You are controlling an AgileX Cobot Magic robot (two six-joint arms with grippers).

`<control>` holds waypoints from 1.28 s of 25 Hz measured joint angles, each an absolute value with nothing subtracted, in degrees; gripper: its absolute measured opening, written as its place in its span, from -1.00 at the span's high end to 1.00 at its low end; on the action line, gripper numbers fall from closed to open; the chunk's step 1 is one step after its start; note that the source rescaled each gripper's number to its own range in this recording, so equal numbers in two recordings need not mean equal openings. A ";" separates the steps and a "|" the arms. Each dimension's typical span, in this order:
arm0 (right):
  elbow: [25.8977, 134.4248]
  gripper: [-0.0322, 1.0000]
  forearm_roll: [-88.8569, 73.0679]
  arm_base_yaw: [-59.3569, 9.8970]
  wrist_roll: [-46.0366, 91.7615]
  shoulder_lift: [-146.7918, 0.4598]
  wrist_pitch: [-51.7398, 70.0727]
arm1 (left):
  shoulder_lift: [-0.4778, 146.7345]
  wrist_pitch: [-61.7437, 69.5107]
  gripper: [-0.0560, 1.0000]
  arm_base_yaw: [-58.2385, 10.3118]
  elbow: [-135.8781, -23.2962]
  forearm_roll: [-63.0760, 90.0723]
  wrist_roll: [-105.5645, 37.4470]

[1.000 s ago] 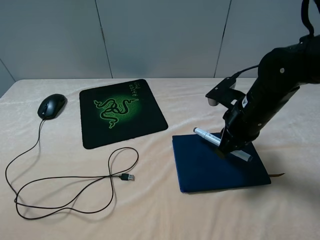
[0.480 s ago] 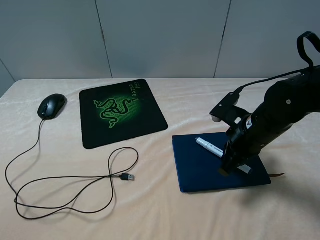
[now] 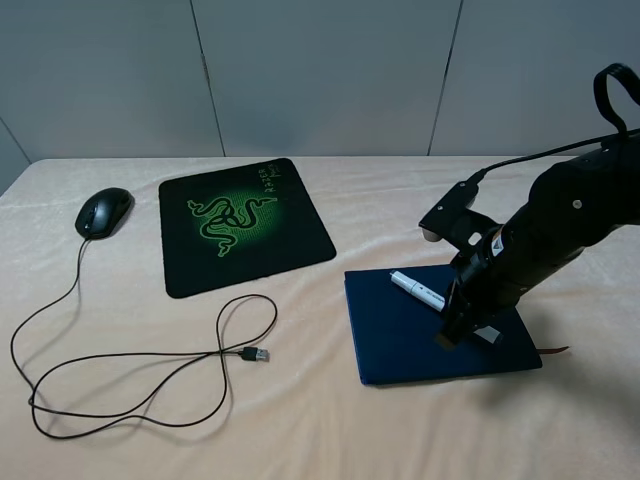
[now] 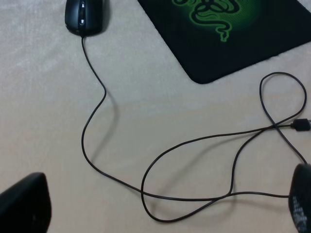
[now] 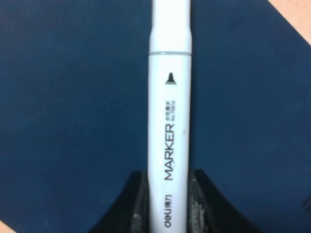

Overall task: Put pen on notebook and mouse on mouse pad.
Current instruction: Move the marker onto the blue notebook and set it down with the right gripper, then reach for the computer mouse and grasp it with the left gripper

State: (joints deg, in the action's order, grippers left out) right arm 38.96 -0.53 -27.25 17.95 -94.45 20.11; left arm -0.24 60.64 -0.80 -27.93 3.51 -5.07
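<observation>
Pinches thick white marker pen [image 3: 418,291] in right gripper [image 3: 452,330], apparently resting on dark navy hardcover notebook [image 3: 400,345], near right. Next: to release, then to fetch small black wired mouse [image 3: 104,212], far left beside black green-emblem mouse pad [image 3: 295,250], with left gripper [image 4: 160,206] spread wide.

There is one table [image 3: 330,440] with a cream cover. One black mouse [image 3: 104,212] sits at about ten o'clock, with one long thin cable [image 3: 130,360] and one plug [image 3: 255,354] on its end. One black mouse pad [image 3: 300,245] with one green snake picture is at eleven o'clock. One blue notebook [image 3: 400,340] is at four o'clock, with one brown ribbon [image 3: 555,350]. There is one white pen [image 3: 418,291] and one black robot arm [image 3: 570,215].
</observation>
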 joint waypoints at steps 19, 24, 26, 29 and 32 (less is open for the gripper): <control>40.73 -1.00 -0.53 -27.25 16.60 -93.42 23.73 | -0.24 60.64 -0.92 -0.80 -27.93 3.51 -5.07; 43.70 -1.00 -0.53 -27.25 16.54 -90.80 29.09 | -0.24 60.64 -0.92 -0.80 -27.93 3.51 -5.07; 44.88 -1.00 -0.53 -27.25 16.49 -89.25 31.83 | -0.24 60.64 -0.92 -0.80 -27.93 3.51 -5.07; 47.26 -1.00 -0.77 -27.25 15.57 -86.00 37.62 | -0.24 60.64 -0.92 -0.80 -27.93 3.51 -5.07; 49.25 -1.00 -0.82 -27.25 14.34 -81.74 44.10 | -0.24 60.64 -0.92 -0.80 -27.93 3.51 -5.07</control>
State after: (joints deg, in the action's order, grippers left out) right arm 49.25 -0.82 -27.25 14.34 -81.74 44.10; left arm -0.24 60.64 -0.80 -27.93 3.51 -5.07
